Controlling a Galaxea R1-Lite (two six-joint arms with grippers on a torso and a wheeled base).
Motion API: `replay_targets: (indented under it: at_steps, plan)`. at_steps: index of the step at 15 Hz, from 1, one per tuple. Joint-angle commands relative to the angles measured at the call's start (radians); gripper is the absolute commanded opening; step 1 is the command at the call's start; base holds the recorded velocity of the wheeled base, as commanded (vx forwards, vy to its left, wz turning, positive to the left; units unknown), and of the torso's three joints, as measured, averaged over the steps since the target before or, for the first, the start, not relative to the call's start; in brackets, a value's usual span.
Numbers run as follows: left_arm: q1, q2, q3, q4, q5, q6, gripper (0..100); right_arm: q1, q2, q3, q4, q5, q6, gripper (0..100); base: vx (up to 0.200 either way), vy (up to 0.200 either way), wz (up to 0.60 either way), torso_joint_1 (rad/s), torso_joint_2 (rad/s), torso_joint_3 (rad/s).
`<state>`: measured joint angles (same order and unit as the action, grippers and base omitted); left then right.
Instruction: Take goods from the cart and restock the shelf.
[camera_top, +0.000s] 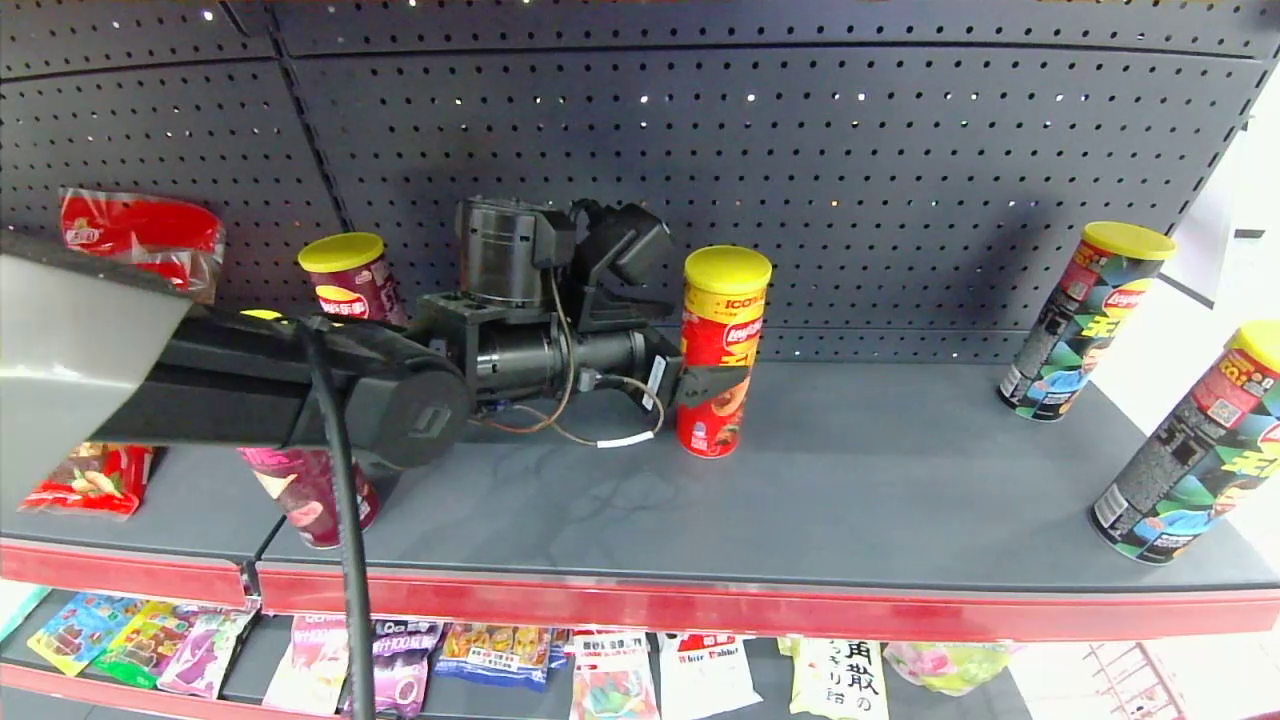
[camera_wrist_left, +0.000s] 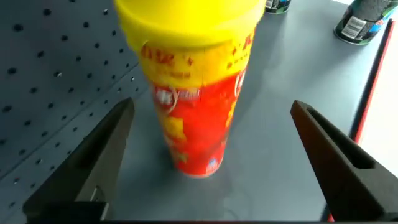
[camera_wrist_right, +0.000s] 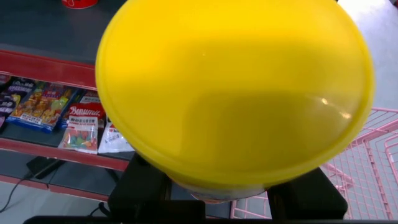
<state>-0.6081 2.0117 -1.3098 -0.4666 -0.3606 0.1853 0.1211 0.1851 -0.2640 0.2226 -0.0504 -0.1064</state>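
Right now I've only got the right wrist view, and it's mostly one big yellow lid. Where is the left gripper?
Observer: The left gripper is at a red can standing toward the back of the shelf.
Operator: Is it holding that can?
Observer: No. In the left wrist view its fingers are wide open on either side of the can, not touching it.
Operator: Any room up there for another can?
Observer: Yes, I think so. There is a bare stretch of shelf between the red can and a black-and-green can at the right end.
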Motion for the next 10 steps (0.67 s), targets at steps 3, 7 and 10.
replay_targets:
  at_steps: [3, 7, 10]
  plan:
    - [-0.007, 0.096, -0.134, -0.001, 0.023, -0.01, 100, 0.0, 0.004, 0.0, 0.001, 0.0, 0.007, 0, 0.0, 0.0, 0.0, 0.0, 0.0, 0.0]
    - [-0.019, 0.147, -0.209, -0.001, 0.035, -0.014, 100, 0.0, 0.004, 0.0, 0.0, -0.006, 0.008, 0, 0.0, 0.0, 0.0, 0.0, 0.0, 0.0]
    - [-0.021, 0.191, -0.282, -0.001, 0.071, -0.017, 100, 0.0, 0.004, 0.0, 0.0, -0.008, 0.008, 0, 0.0, 0.0, 0.0, 0.0, 0.0, 0.0]
